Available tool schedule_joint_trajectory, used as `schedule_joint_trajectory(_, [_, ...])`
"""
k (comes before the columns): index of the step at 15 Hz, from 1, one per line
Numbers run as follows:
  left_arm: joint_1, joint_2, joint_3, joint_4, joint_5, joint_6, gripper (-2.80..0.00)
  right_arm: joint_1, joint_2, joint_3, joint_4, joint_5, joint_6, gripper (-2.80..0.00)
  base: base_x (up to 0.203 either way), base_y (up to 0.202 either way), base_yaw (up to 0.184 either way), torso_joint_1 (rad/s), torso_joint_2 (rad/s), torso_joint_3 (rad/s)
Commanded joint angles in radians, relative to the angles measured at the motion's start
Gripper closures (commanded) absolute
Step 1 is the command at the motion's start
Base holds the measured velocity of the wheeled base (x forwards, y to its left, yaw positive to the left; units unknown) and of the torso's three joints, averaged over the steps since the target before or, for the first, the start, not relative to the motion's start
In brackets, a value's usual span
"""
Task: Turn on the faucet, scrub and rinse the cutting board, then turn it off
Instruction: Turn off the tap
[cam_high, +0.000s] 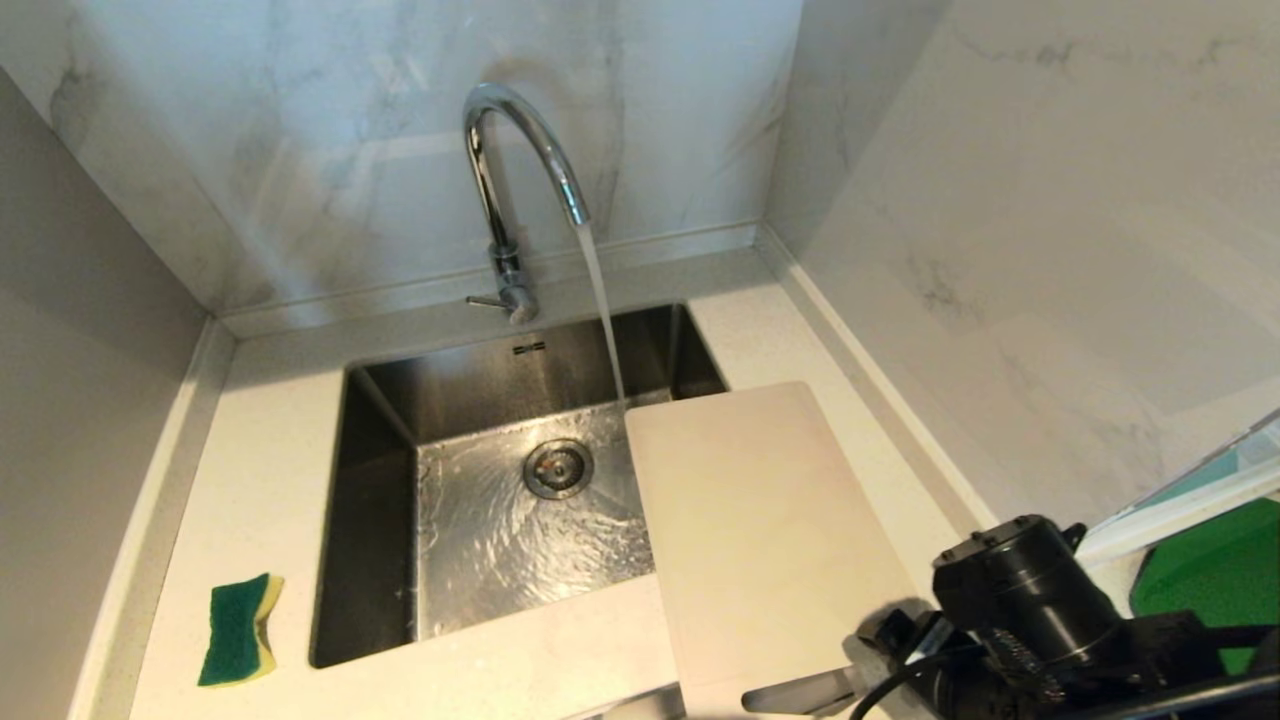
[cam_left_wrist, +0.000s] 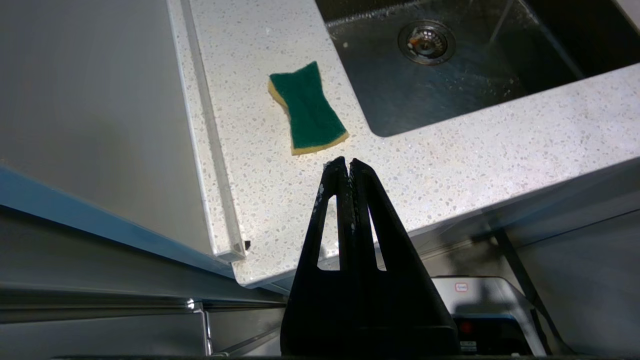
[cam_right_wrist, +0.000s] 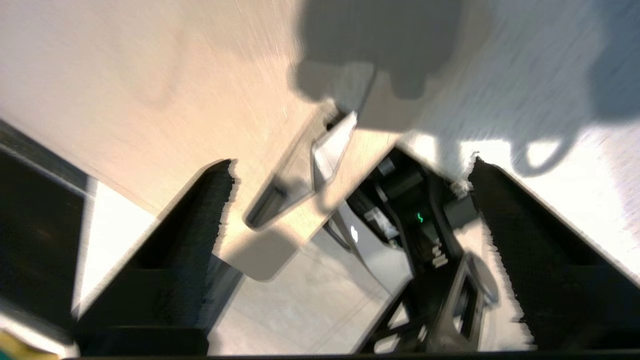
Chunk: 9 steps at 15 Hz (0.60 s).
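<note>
Running from the faucet (cam_high: 520, 160), water fell in a steady stream into the sink (cam_high: 380, 420), landing just past the far edge of the cutting board (cam_high: 750, 520), so the tap step looked done and the scrubbing was what remained. That board lay flat on the counter (cam_high: 260, 470) to the right of the basin, its left side overhanging the sink and its near end jutting past the counter's front edge; the right wrist view showed the oblong handle slot at that near end, which seemed why the board sat that way, offering a free edge to grasp. Over that near end hung the right gripper (cam_right_wrist: 350, 200), its jaws spread wide and empty, one finger on either side of the slot end but touching nothing that could be made out. The right arm filled the lower right corner of the head view, beside a dark green flat thing (cam_high: 1210, 570). Across the basin, a green and yellow sponge (cam_high: 238, 630) rested on the counter, scouring side up and within reach of the left gripper (cam_left_wrist: 348, 162), which hovered off the counter's front edge with its jaws pressed together on nothing, probably waiting until the board was held steady
</note>
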Motion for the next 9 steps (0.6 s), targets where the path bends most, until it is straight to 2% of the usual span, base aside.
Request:
schedule_joint_trajectory(1, [0.0,0.0,0.0,0.001,0.0,0.0,0.0,-0.073,-0.183,0.021,-0.002,-0.005,-0.073,0.0,0.0,0.0,0.0,0.0,0.0,0.0])
schedule_joint_trajectory(4, [0.0,0.0,0.0,0.0,0.0,0.0,0.0,-0.15,-0.314,0.035,-0.001,-0.004,-0.221,0.0,0.0,0.0,0.0,0.0,0.0,0.0])
schedule_joint_trajectory(7, [0.0,0.0,0.0,0.001,0.0,0.0,0.0,-0.244,-0.408,0.043,-0.01,0.007,-0.441,0.0,0.0,0.0,0.0,0.0,0.0,0.0])
schedule_joint_trajectory(9, [0.0,0.0,0.0,0.001,0.0,0.0,0.0,-0.359,-0.453,0.044,-0.037,0.075,-0.607,0.0,0.0,0.0,0.0,0.0,0.0,0.0])
